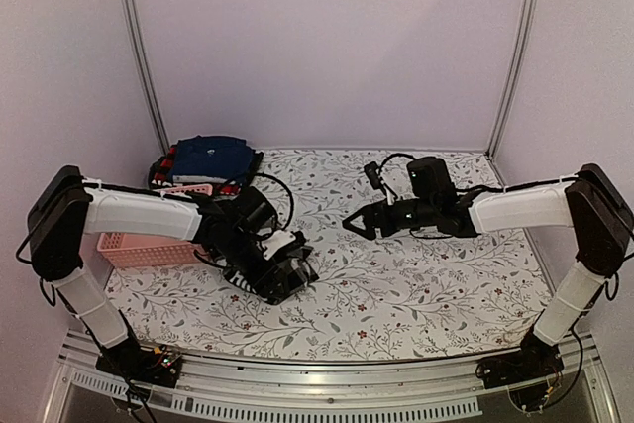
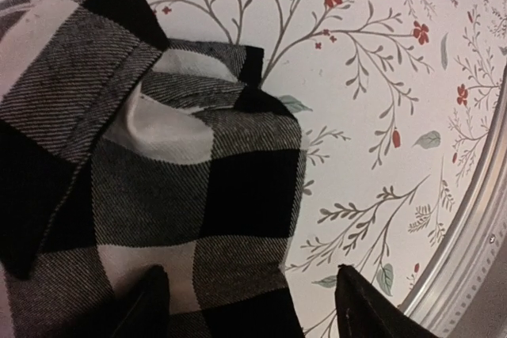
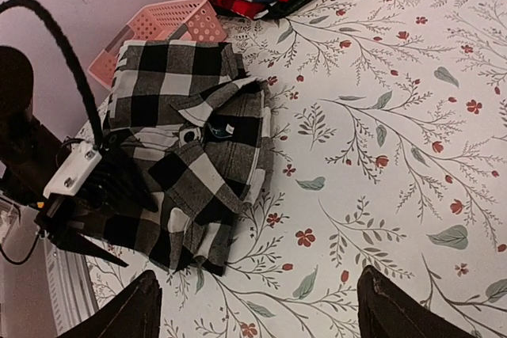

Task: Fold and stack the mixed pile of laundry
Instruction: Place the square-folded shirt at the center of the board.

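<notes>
Dim, even, pinkish light; soft shadows on the surface (image 1: pixel 396 284). Wrist views grainy, the shirt (image 2: pixel 198 195) close up slightly soft.

- The table (image 1: pixel 436 294) fills the floor of the booth and is covered by a white cloth (image 3: pixel 412 77) printed with grey-green twigs, leaves and small red flowers.
- A silvery metal rail (image 1: pixel 327 369) runs along the table's near edge.
- The back wall (image 1: pixel 327 37) is a plain, pale lilac panel.
- The left side wall (image 1: pixel 50 66) and right side wall (image 1: pixel 594 56) have the same colour.
- The left post (image 1: pixel 141 47) and right post (image 1: pixel 516 47), both aluminium, rise at the back corners.
- The light is soft and even, slightly pinkish.
</notes>
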Controlling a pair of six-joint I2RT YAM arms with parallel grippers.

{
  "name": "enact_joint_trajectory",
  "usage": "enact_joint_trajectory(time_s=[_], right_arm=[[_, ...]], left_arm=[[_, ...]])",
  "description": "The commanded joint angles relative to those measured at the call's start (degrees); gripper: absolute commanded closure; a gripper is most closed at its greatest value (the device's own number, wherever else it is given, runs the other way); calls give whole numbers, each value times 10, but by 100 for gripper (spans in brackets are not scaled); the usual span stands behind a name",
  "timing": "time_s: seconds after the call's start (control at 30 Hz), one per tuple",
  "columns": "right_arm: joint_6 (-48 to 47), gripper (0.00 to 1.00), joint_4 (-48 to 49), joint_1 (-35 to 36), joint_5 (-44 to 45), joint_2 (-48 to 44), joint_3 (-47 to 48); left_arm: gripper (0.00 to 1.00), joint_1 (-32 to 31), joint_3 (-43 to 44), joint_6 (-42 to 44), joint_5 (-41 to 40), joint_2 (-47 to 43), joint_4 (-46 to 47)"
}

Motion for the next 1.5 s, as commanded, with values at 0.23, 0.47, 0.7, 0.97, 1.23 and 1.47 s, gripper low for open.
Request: enact_joint_trajectory(time_s=[0.23,0.47,0.7,0.97,1.23,1.47], right_arm=[[115,36,73,33,-114,204,167],[114,38,79,54,-156,310,254],[92,55,74,71,-204,377,287],[82,60,72,74,-198,398,277],[72,60,62,74,-192,397,282],[63,64,51,75,-182,393,278]], left_arm=[[23,-40,-79,-17,-112,-103,162],[22,-41,-98,53,-103,-144,239],[21,-41,-110,74,-104,-157,317],[21,-51,-136,67,-154,-170,353],[100,-49,-112,34,-150,-152,322],[38,-59,-146,-6,-151,-187,400]])
